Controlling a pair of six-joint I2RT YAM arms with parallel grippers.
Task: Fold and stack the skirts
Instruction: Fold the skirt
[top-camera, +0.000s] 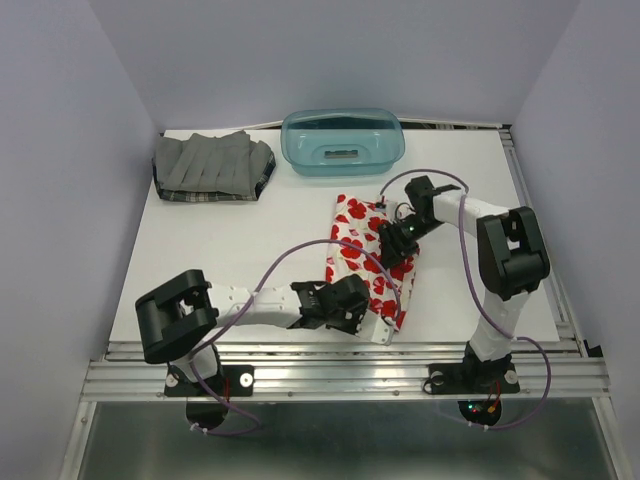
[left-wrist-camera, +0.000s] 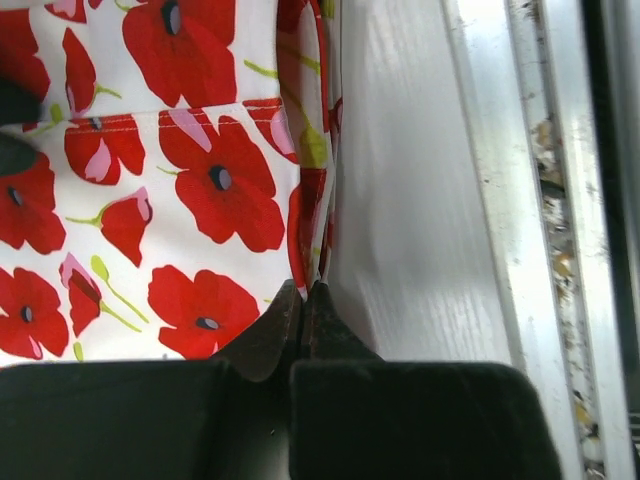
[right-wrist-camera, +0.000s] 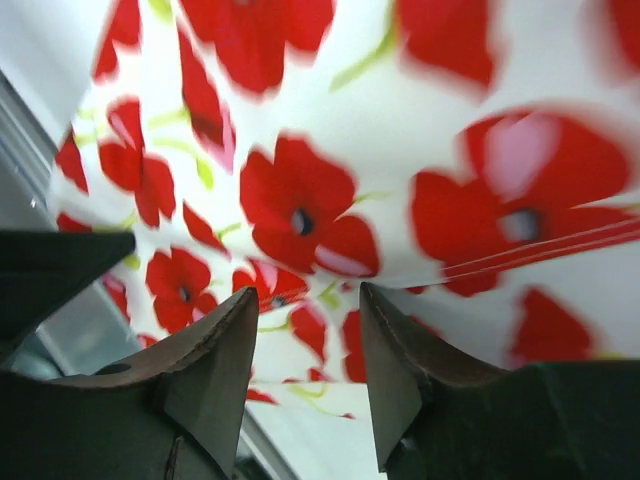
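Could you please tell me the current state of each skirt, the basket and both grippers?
Poppy-print skirt: lying on the table, not stacked, near edge pinched.
Grey pleated skirt: folded, resting on the plaid skirt.
Plaid skirt: under the grey one, only its edges showing.
Teal basket: upright, apart from the skirts.
Left gripper: shut on the poppy-print skirt's edge.
Right gripper: open over the poppy-print skirt.

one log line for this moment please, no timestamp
left gripper shut on red-print skirt near edge | right gripper open over same skirt | grey skirt folded on plaid skirt far left
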